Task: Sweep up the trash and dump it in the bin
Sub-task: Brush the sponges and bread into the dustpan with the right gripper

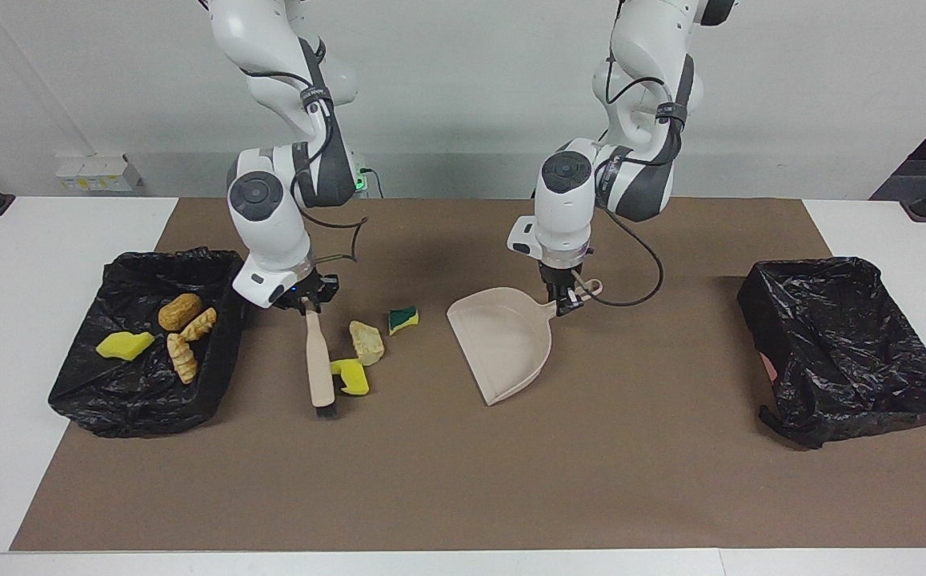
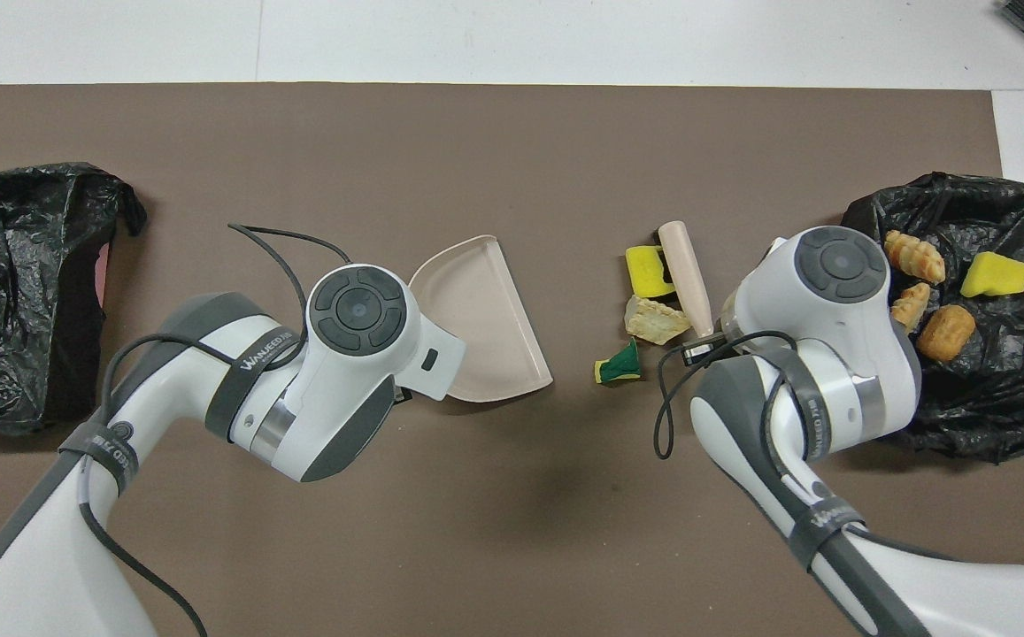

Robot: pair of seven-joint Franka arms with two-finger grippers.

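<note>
My right gripper (image 1: 305, 304) is shut on the handle end of the beige brush (image 1: 318, 360). The brush slants down to the mat, right beside a yellow sponge piece (image 1: 350, 378). A pale beige chunk (image 1: 366, 342) and a green-yellow sponge (image 1: 403, 319) lie between the brush and the beige dustpan (image 1: 503, 344). My left gripper (image 1: 568, 304) is shut on the dustpan's handle, and the pan rests on the mat with nothing in it. From overhead the brush (image 2: 687, 276) touches the yellow sponge (image 2: 647, 270).
A black-lined bin (image 1: 142, 400) at the right arm's end holds a yellow sponge (image 1: 125, 345) and three golden-brown rolls (image 1: 180, 310). A second black-lined bin (image 1: 847, 376) stands at the left arm's end. A brown mat (image 1: 463, 480) covers the table's middle.
</note>
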